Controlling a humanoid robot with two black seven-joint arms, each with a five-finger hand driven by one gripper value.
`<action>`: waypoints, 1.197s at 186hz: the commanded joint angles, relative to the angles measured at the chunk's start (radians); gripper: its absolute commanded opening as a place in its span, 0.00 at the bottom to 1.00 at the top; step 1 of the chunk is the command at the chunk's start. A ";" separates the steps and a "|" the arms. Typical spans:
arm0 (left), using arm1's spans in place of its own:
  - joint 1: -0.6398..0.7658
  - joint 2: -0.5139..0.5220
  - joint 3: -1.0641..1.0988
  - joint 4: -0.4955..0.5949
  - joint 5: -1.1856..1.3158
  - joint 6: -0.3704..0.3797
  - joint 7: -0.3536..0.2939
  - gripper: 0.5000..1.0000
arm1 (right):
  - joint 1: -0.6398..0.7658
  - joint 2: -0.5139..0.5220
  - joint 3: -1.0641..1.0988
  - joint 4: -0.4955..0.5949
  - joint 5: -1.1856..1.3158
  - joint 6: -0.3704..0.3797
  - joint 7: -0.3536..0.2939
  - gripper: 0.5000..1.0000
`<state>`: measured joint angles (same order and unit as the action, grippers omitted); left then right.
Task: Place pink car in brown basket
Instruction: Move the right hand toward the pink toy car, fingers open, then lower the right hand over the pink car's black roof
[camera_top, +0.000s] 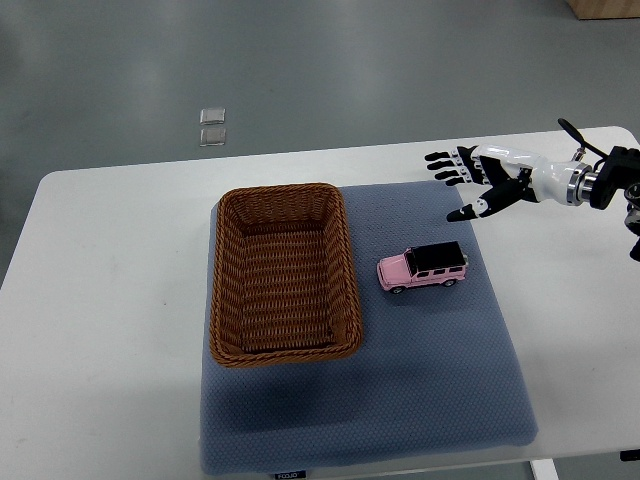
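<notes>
A pink toy car (423, 269) with a black roof stands on the blue-grey mat (440, 370), just right of the brown wicker basket (346, 262). The basket holds nothing. My right hand (464, 180) comes in from the right edge and hovers above the mat's far right corner, behind and to the right of the car. Its fingers are spread and hold nothing. No left arm shows.
The mat lies on a white table (110, 300). Two small clear squares (212, 126) rest on the grey floor beyond the table's far edge.
</notes>
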<state>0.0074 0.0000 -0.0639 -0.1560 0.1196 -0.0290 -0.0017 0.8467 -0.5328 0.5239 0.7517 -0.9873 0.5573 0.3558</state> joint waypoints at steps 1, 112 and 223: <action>-0.001 0.000 -0.001 -0.001 0.000 0.000 0.000 1.00 | 0.018 -0.013 -0.019 0.012 -0.099 0.000 0.011 0.85; 0.000 0.000 -0.001 -0.001 0.000 0.000 0.000 1.00 | 0.063 -0.069 -0.134 0.169 -0.271 -0.076 0.009 0.84; -0.001 0.000 -0.001 -0.001 0.000 0.000 0.000 1.00 | 0.071 -0.147 -0.170 0.337 -0.307 -0.172 -0.092 0.83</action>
<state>0.0064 0.0000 -0.0645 -0.1562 0.1196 -0.0290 -0.0015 0.9334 -0.6480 0.3679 1.0407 -1.2911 0.4149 0.2983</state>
